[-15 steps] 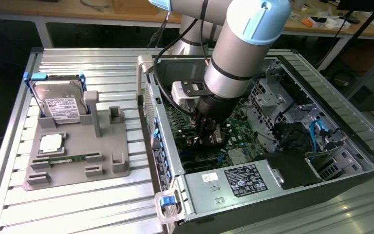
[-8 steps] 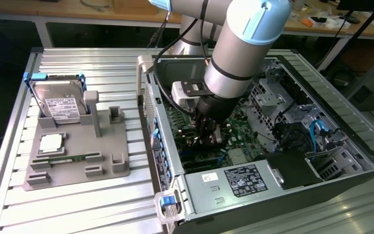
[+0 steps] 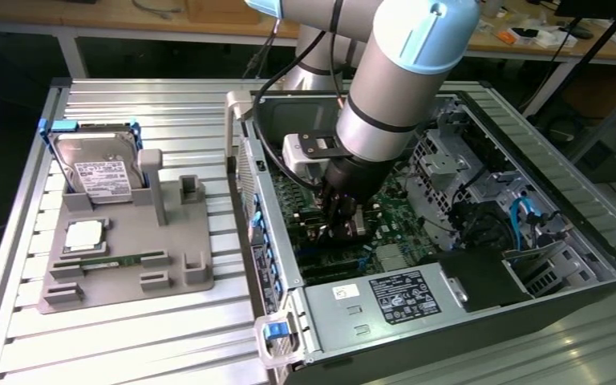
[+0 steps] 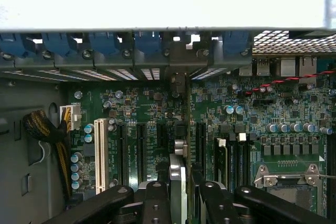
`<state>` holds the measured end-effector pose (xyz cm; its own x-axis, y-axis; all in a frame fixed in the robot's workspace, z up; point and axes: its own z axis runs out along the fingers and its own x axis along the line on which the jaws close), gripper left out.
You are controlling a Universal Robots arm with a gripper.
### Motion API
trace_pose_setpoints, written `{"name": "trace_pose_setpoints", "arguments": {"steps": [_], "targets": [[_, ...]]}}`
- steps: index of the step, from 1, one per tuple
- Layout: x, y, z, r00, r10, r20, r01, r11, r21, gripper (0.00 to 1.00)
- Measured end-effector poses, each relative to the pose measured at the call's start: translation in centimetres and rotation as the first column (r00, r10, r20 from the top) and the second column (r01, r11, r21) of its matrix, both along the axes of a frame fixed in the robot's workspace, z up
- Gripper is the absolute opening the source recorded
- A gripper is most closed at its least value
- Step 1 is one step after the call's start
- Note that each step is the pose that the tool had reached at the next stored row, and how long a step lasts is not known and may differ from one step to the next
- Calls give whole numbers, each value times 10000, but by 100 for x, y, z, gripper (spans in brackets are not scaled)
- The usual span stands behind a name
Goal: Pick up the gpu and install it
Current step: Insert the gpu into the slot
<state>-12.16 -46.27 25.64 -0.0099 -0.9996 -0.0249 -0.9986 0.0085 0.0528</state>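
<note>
Jaws clamped on the gpu [image 4: 178,129], card held edge-on between them. Gripper [image 3: 340,228] sits low inside the case [image 3: 565,233], card over the motherboard [image 4: 147,108] slots.

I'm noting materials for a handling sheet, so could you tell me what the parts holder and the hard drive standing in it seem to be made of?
Parts holder: looks like matte grey plastic, uniform in colour with blocky moulded posts; possibly printed.
Hard drive: seems bare silver metal, with a shiny casing and a white paper-like label on its face.

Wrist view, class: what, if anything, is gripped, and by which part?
The gpu, seen edge-on, gripped along its upper edge between the jaws of the gripper, over the motherboard slots.
</note>
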Motion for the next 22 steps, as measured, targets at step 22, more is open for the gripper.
{"name": "trace_pose_setpoints", "arguments": {"steps": [22], "targets": [[0, 0, 0, 10000, 0, 0, 0, 10000, 0, 27]]}}
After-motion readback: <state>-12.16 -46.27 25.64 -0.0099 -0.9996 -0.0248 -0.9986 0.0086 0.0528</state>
